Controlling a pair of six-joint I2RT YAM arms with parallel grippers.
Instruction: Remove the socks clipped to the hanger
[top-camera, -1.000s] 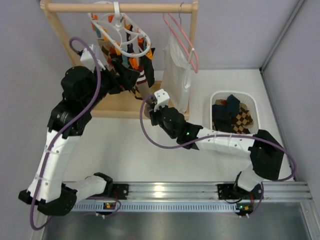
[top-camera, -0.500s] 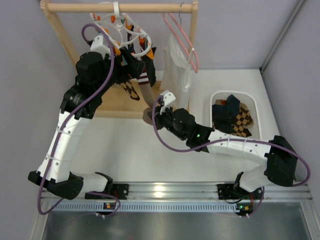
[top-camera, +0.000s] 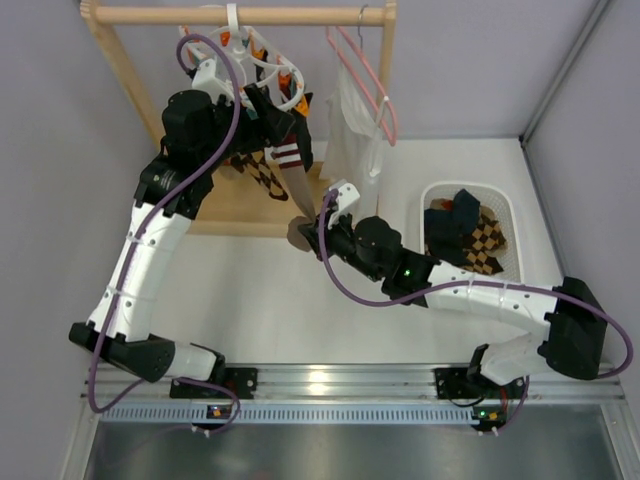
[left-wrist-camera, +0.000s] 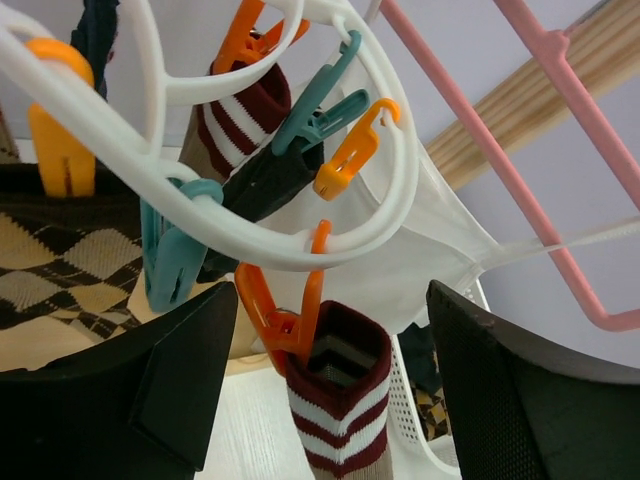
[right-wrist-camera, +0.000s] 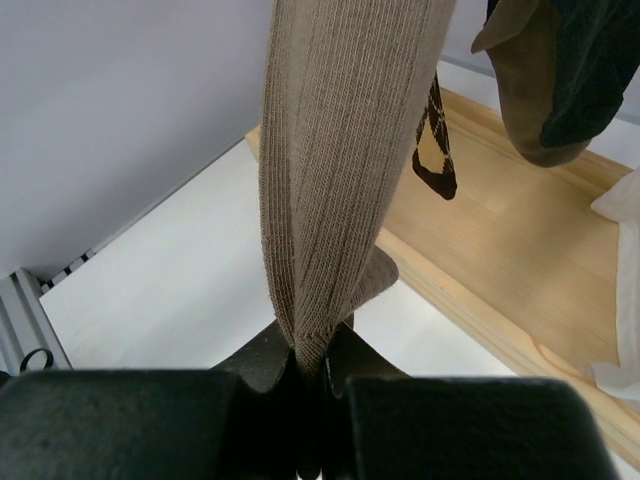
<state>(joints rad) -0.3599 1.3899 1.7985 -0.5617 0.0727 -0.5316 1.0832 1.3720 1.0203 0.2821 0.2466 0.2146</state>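
The left claw (left-wrist-camera: 322, 385) stands wide, a finger either side of the maroon-striped cuff of a grey-brown sock (left-wrist-camera: 338, 440), clipped by an orange clothespin (left-wrist-camera: 272, 318) to the white hanger (left-wrist-camera: 120, 155). Below, the right claw (right-wrist-camera: 310, 372) is pinched tight on that sock's lower end, above the table (top-camera: 250, 295). Further right, more socks (top-camera: 465, 235) lie in a white basket (top-camera: 432, 190).

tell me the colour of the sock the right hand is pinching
Grey-brown ribbed knit, with maroon and white stripes at the cuff. The sock shows best in the right wrist view.
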